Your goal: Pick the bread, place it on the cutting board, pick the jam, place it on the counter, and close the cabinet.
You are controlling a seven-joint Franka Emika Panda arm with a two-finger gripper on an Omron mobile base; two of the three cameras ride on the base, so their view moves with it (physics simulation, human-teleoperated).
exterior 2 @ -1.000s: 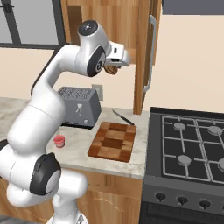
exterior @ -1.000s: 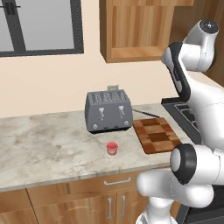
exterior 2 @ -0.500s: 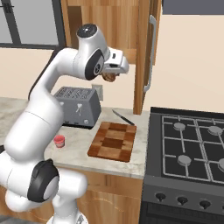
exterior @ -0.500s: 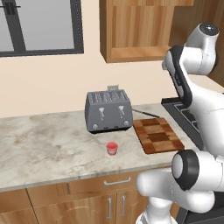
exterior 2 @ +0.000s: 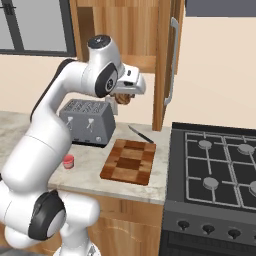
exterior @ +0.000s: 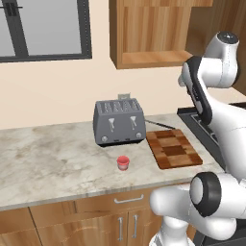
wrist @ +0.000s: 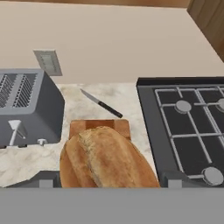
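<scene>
The gripper is clamped on the bread, holding it in the air above the counter, in front of the open wall cabinet. In the hand view the brown, creased loaf looms close to the camera, its long axis running from the upper left toward the lower right, and it hides most of the cutting board below. In the right base view the bread shows as a small brown lump under the white hand, higher than the grey toaster and above the board's far end. The chequered cutting board lies flat on the counter between the toaster and the black gas stove, with a dark-handled knife lying aslant just behind it. The small red jam jar stands upright on the counter in front of the toaster, apart from the board. The cabinet door stands swung open, its long metal bar handle vertical.
</scene>
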